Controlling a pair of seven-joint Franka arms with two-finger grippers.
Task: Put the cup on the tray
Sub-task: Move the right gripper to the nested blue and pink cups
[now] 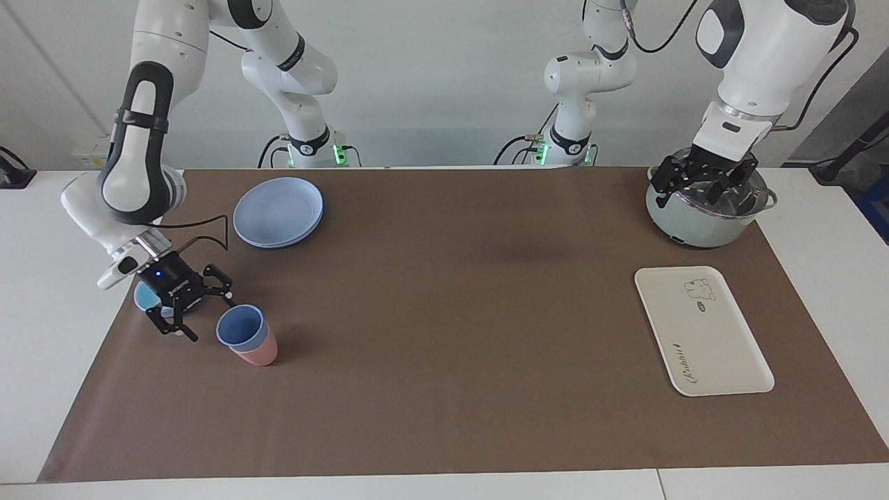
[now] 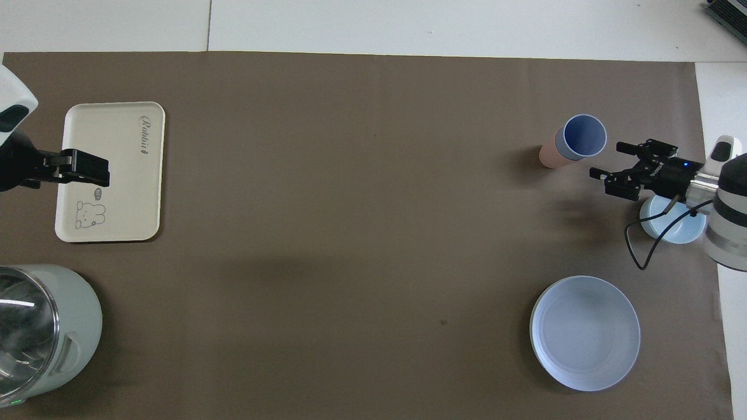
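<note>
The periwinkle-blue cup (image 1: pixel 240 326) (image 2: pixel 581 136) stands nested inside a pink cup (image 1: pixel 257 353) (image 2: pixel 548 156) toward the right arm's end of the table. My right gripper (image 1: pixel 210 319) (image 2: pixel 608 159) hangs low and open right beside the cup, tilted toward it and not touching it. The cream tray (image 1: pixel 722 347) (image 2: pixel 119 146), with its animal print and script word, lies toward the left arm's end with nothing on it. My left gripper (image 1: pixel 703 190) (image 2: pixel 87 169) waits open, raised over the table.
A light-blue bowl (image 1: pixel 142 297) (image 2: pixel 671 227) sits under the right wrist, partly hidden. A round blue plate (image 1: pixel 278 212) (image 2: pixel 583 332) lies nearer to the robots than the cups. A pale green pot (image 1: pixel 701 226) (image 2: pixel 52 326) stands nearer to the robots than the tray.
</note>
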